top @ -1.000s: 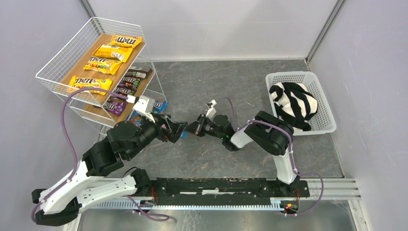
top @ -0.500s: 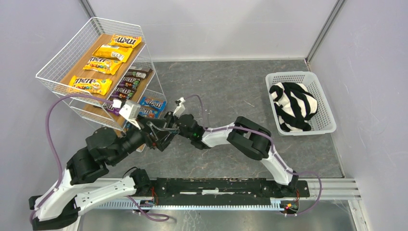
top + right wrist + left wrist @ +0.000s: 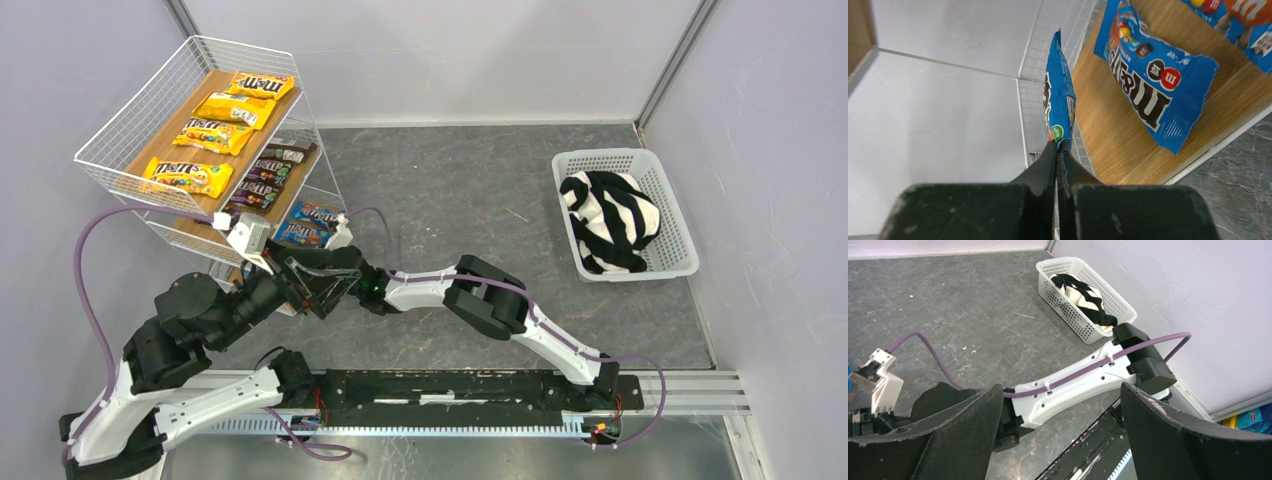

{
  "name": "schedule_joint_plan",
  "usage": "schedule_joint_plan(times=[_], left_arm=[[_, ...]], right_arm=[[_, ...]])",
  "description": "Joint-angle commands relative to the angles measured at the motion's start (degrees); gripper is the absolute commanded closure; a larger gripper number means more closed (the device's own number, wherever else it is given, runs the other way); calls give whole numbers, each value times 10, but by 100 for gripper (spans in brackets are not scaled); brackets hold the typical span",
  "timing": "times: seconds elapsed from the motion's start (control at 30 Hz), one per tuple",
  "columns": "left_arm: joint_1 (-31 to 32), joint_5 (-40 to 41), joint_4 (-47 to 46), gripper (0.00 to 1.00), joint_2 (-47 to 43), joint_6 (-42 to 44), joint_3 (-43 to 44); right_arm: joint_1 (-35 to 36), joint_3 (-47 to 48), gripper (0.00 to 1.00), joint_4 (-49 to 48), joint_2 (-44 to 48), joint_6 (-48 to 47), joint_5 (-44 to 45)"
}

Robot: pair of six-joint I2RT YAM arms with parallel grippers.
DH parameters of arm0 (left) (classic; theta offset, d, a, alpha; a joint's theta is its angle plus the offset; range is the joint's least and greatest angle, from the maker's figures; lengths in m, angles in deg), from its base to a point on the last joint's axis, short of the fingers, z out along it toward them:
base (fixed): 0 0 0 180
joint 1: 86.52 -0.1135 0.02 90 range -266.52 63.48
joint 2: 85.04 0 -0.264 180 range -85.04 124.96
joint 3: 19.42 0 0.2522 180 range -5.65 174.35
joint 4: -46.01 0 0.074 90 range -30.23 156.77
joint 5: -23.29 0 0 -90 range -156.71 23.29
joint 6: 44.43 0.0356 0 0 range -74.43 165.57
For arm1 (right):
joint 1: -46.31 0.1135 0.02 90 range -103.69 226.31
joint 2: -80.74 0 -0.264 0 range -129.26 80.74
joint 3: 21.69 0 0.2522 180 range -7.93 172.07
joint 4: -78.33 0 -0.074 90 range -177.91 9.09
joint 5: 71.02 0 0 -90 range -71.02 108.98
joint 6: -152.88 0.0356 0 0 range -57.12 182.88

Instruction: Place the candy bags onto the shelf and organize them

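Right hand (image 3: 1057, 150) clenched on thin blue glossy candy packet (image 3: 1058, 95), held edge-on at lowest light-wood board of white wire shelf (image 3: 1108, 140), beside a flat-lying blue packet (image 3: 1153, 85). Left hand (image 3: 1058, 395) spread wide, empty.

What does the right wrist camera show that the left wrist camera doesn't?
Only the right wrist: the right gripper shut on a blue candy bag held edge-on, and a second blue bag flat on the shelf board. Only the left wrist: the white basket with striped cloth, beyond the open left gripper. Both: grey tabletop.
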Motion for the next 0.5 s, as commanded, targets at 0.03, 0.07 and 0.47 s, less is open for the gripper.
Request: schedule_joint_plan(times=[0.03, 0.07, 0.47], left_arm=[[0, -9, -9, 7, -8, -15, 28], [0, -9, -8, 7, -9, -14, 29], [0, 1, -2, 6, -19, -19, 19]], right_arm=[[14, 67, 98, 38, -37, -1, 24], [16, 71, 98, 42, -42, 0, 24], [19, 62, 73, 72, -19, -35, 26]])
